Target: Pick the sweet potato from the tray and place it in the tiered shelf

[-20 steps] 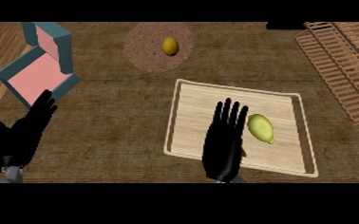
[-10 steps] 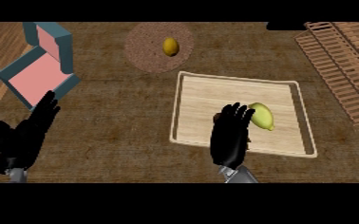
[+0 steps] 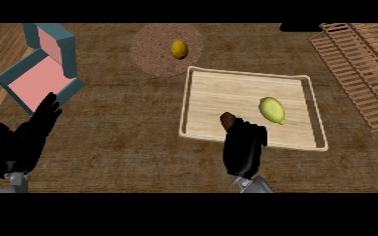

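- Covering the whole view is the brown counter [image 3: 118,145], and every place below is given from the tray.
- The tray [image 3: 221,87], pale wood with a raised rim, lies right of the counter's middle.
- The tiered shelf [image 3: 351,65], made of wooden slats, stands right of the tray, past its far right corner.
- A teal box [image 3: 63,55] with a pink inside sits well to the tray's left, at the counter's far left.
- A round brown mat [image 3: 155,52] lies just beyond the tray's far left corner.
- The left hand [image 3: 29,140] rests well left of the tray at the view's lower left edge, fingers spread and upright.
- The right hand [image 3: 244,147] is over the tray's near rim, its fingers curled round the sweet potato.
- A yellow-green fruit [image 3: 272,110] lies inside the tray, right of its middle, just beside the right hand.
- The sweet potato [image 3: 227,120], dark reddish brown, sticks out above the right hand's fingers, inside the tray near its front edge.
- A small yellow fruit [image 3: 179,49] sits on the mat.
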`<action>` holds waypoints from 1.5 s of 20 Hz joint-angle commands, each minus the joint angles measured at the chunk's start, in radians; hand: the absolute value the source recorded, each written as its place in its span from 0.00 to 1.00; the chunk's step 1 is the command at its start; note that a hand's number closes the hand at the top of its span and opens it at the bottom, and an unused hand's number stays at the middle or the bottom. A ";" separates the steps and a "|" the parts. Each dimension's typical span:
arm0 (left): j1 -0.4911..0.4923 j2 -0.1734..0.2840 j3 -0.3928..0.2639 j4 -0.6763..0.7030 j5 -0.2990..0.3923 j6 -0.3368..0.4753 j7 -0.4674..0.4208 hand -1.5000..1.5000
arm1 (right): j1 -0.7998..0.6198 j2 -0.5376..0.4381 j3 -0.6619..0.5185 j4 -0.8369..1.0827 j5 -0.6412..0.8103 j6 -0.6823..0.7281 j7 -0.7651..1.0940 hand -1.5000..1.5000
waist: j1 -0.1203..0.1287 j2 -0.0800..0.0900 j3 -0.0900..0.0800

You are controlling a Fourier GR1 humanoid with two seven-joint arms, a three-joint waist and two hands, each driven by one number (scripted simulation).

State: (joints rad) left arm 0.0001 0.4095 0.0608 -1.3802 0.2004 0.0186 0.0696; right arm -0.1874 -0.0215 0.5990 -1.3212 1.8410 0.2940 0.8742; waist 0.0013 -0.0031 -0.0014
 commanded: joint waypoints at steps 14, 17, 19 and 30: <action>0.031 -0.031 -0.007 -0.037 -0.025 -0.024 -0.015 0.50 | -0.379 -0.010 -0.811 0.018 -0.420 -0.167 0.190 1.00 | 0.034 0.025 0.005; 0.010 -0.016 0.010 -0.016 -0.018 -0.037 -0.017 0.50 | -0.511 -0.095 -0.921 0.122 -0.463 -0.219 0.170 1.00 | 0.037 0.021 0.003; 0.005 -0.033 -0.007 -0.030 -0.034 -0.022 -0.009 0.50 | -0.595 -0.108 -0.935 0.205 -0.441 -0.276 0.195 1.00 | 0.038 0.017 0.003; 0.013 -0.024 0.022 -0.049 -0.033 -0.013 0.038 0.50 | -0.801 -0.074 -0.970 0.078 -0.394 -0.378 0.302 1.00 | 0.010 0.000 0.001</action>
State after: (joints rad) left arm -0.0065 0.3794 0.0740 -1.4067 0.1652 0.0078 0.0938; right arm -0.9329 -0.1056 -0.3699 -1.1845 1.4302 -0.0357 1.0648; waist 0.0171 0.0025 0.0002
